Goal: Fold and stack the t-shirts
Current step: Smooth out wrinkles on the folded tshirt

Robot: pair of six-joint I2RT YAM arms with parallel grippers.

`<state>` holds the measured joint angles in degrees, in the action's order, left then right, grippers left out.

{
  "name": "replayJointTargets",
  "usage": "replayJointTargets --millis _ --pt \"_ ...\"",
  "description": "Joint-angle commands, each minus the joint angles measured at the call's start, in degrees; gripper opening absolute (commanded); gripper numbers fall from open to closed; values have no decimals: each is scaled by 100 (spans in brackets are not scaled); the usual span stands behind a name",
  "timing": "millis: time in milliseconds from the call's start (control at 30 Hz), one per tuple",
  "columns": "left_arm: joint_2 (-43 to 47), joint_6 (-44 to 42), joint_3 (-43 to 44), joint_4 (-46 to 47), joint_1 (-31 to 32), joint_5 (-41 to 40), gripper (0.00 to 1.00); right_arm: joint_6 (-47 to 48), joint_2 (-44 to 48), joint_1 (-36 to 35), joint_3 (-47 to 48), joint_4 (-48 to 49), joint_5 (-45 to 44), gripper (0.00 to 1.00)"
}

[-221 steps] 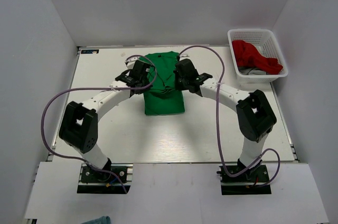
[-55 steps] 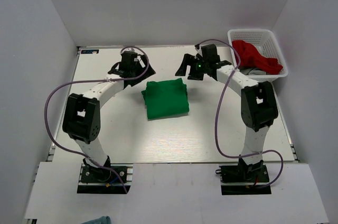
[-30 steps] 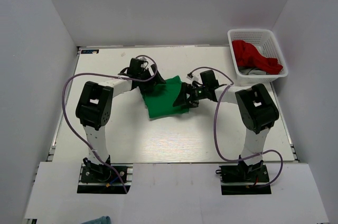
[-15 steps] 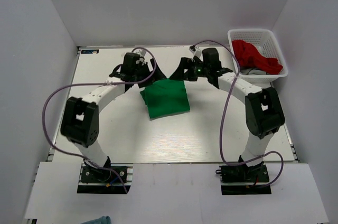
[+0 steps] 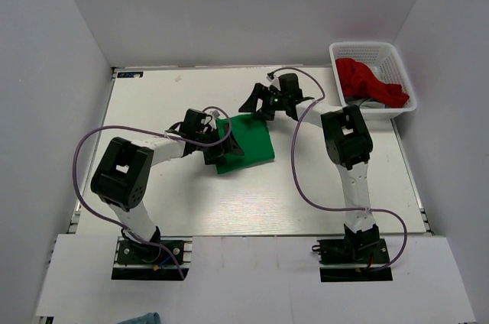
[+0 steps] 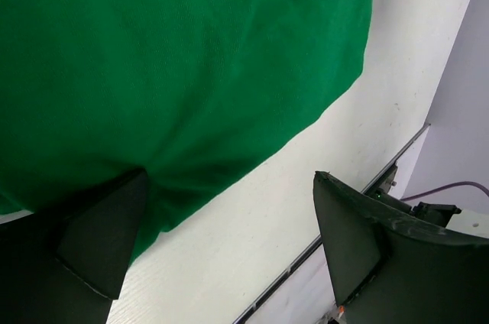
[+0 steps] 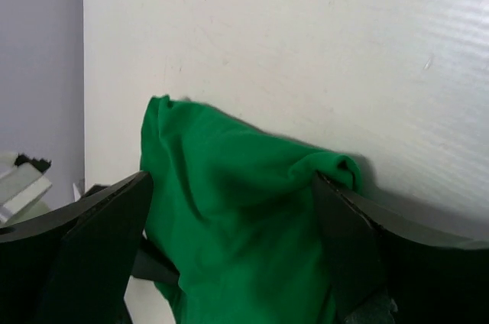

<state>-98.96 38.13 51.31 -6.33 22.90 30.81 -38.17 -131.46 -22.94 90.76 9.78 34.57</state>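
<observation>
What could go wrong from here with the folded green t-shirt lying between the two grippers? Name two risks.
1. The left gripper is open, with one finger against the edge of the green t-shirt. Sliding sideways might drag the fold open.
2. The right gripper straddles the shirt's bunched far edge. Closing there could pinch only the top layer and crumple the fold.

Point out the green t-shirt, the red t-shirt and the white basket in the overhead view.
green t-shirt (image 5: 252, 140): top external view, middle of the folded cloth.
red t-shirt (image 5: 361, 78): top external view, its bunched upper part.
white basket (image 5: 365, 50): top external view, its far wall.
</observation>
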Motion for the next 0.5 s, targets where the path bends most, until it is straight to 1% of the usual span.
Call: replayJointTargets --millis 0,33,100,233,300,333,367,400,433,467 --pt "139 -157 -244 -281 4 -224 100 204 -116 79 405 -308 -590 90" --pt "201 -157 -244 -281 4 -276 100 370 -160 70 486 -580 -618 90" --pt "359 -227 -114 -439 4 -408 100 721 -135 44 626 -749 -548 90" --pt "903 -464 423 -782 4 -768 100 1048 462 -9 741 -969 -398 90" --pt "1351 -464 573 -1098 4 -988 100 1276 988 0 698 -1328 -345 90" --pt "1509 -464 573 -1186 4 -1337 100 1408 1138 -17 628 -1486 -511 90" --pt "1676 -395 573 -1265 4 -1541 100 1479 1688 -52 114 -1479 -669 90" --pt "1895 -194 512 -1474 4 -1760 100 1488 1876 -35 -126 -1436 -749 90" --pt "1959 -87 512 -1598 4 -2258 100 1462 2087 -44 -381 -1270 -819 90" --pt "1959 -17 512 -1730 4 -2481 100 1436 2672 -44 -1158 -1216 -890 90"
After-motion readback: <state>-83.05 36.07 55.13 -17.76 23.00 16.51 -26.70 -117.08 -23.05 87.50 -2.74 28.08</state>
